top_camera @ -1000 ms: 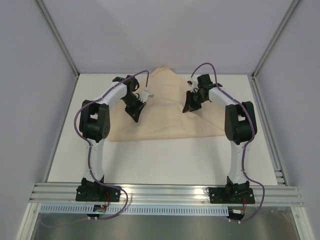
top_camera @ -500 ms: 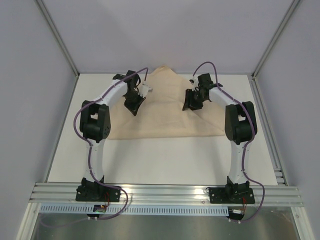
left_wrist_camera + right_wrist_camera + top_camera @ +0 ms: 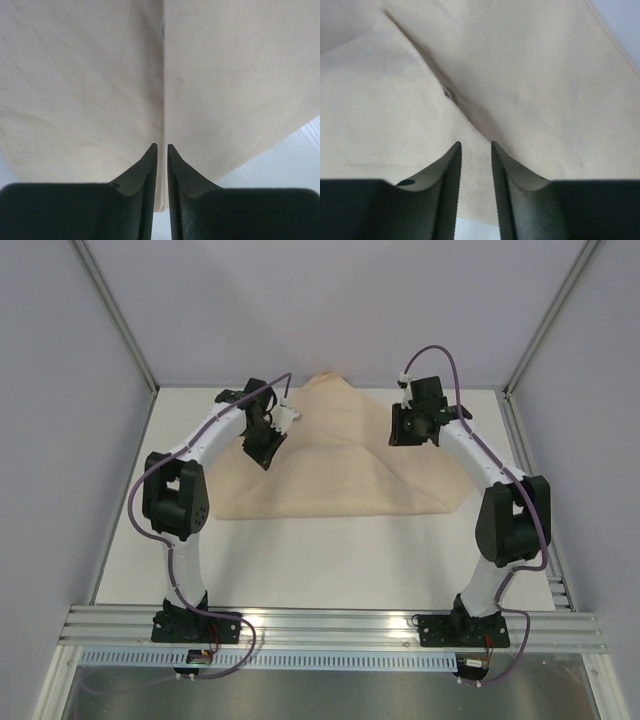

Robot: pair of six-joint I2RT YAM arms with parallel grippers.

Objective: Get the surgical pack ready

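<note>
A robotics lab test cell is showing here: plain grey panels (image 3: 60,390) in aluminium framing are standing around a white table (image 3: 330,560), and slotted aluminium rails (image 3: 330,628) are running along the table's near edge.

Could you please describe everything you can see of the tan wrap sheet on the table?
The wrap is a tan, matte, crepe-like sheet, folded into a rough triangle with its peak toward the far wall and a straight near edge. It lies on the white table, mid-far. Both wrist views show overlapping flaps meeting along creases. The left pincer and right pincer hang over it, nearly shut; whether they touch is unclear.
</note>
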